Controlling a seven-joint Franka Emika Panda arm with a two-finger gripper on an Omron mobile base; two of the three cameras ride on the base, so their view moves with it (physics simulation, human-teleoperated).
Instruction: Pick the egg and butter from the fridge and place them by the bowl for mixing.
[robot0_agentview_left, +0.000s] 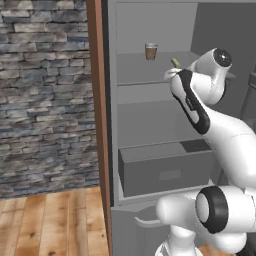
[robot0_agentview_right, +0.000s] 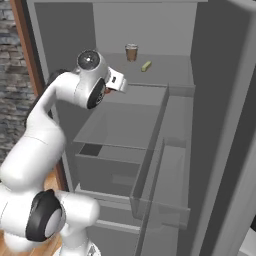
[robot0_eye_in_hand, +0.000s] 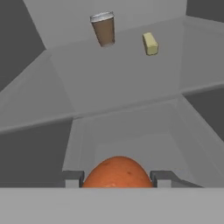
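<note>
Between fingers (robot0_eye_in_hand: 117, 179): egg (robot0_eye_in_hand: 117, 173), orange-red, clamped from both sides, held above grey shelf inside fridge (robot0_agentview_right: 175, 90). Fingers closed on egg; egg peeks as red spot beside wrist in right base view. Upper shelf, farther back: butter (robot0_eye_in_hand: 150, 43), pale yellow stick, lying flat, beside brown cup (robot0_eye_in_hand: 103, 29) standing upright, the two apart, not touching. Butter around middle of shelf. Dark grey drawer box (robot0_agentview_left: 165, 170) below shelves. Brown wooden panel (robot0_agentview_left: 97, 100) edges fridge at left.

We read it as a kitchen: tall grey open fridge (robot0_agentview_left: 150, 125) with flat shelves, grey stone-brick wall (robot0_agentview_left: 45, 95), wood-plank floor (robot0_agentview_left: 50, 225).
</note>
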